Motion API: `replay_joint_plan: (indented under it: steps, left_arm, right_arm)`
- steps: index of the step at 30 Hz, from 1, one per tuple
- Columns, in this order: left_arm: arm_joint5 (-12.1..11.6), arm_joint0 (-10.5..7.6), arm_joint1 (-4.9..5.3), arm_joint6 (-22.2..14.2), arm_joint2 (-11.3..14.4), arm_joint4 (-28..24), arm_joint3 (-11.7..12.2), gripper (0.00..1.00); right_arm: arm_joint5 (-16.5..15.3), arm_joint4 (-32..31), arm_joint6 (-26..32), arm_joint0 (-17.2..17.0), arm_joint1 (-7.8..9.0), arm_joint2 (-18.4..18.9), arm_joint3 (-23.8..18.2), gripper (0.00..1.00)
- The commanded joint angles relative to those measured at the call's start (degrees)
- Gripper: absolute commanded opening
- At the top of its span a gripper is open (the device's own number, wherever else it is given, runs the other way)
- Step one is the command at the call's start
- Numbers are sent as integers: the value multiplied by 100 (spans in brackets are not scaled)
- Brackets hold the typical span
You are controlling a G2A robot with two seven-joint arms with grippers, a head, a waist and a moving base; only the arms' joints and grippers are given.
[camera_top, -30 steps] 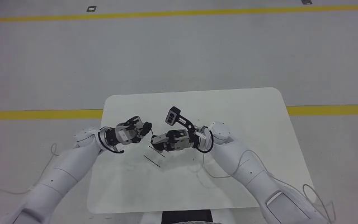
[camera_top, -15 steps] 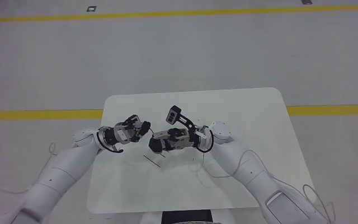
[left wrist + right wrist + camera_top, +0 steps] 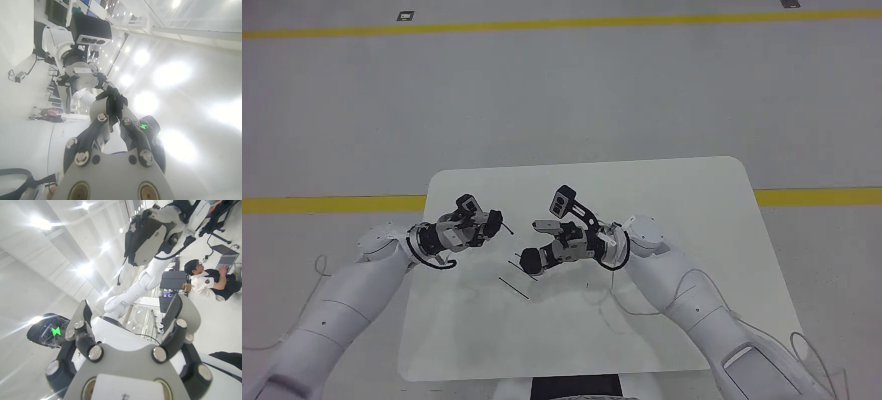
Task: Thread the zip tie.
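Note:
My left gripper (image 3: 492,219) hovers over the left middle of the white table (image 3: 682,200), shut on a black zip tie (image 3: 506,228). In the left wrist view the tie (image 3: 113,106) sits bunched between the closed fingers (image 3: 100,111). My right gripper (image 3: 535,261) is a short way to the right of it, open and holding nothing. The right wrist view shows its two ribbed pads (image 3: 173,308) spread wide. Beyond them is the left gripper (image 3: 147,237), with the tie's thin tail (image 3: 119,275) hanging from it.
Three thin black strips (image 3: 514,286) lie on the table just below the grippers. The table's right half and front are bare white surface. A person sits at a laptop in the room behind, away from the table.
The two grippers, close together a second ago, have drawn apart. The left one has moved back and to the left with the tie, and the right one has moved slightly to the right.

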Motion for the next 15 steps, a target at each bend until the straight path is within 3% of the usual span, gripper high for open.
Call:
replay_joint_plan:
  steps: [1,12,15]
  left_arm:
    - [16,21,15,85,-47,64,-50,0]
    - [6,28,14,142,-49,66,-44,0]
    - [-203,99,0,346,-85,163,-79,0]
  right_arm:
    - [0,8,1,3,1,-2,0,100]
    - [0,8,1,3,1,-2,0,100]
    - [68,-355,-326,4,30,-7,-83,100]
